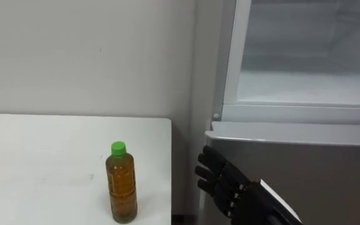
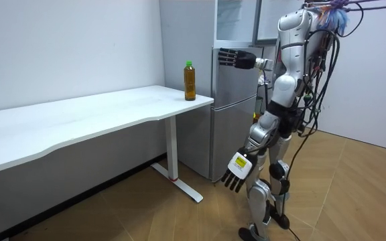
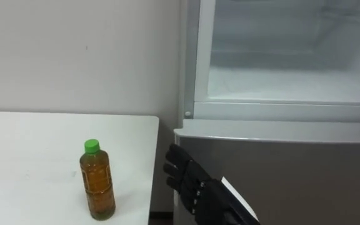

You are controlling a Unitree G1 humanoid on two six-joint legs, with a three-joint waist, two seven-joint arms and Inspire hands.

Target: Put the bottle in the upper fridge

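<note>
The bottle [image 1: 121, 184] stands upright at lower centre on the surface [image 1: 36, 156], apart to the left of the right hand [image 1: 220, 182], whose fingers are extended and empty. The left hand [image 2: 236, 171] hangs slack, judged farther off. The upper fridge compartment [image 1: 305, 87], upper right, is open and its shelf bare.

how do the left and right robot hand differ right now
The right robot hand is raised before the lower fridge door; the left robot hand hangs low at the robot's side. The right one points forward, the left one downward. Both are open and empty.
</note>
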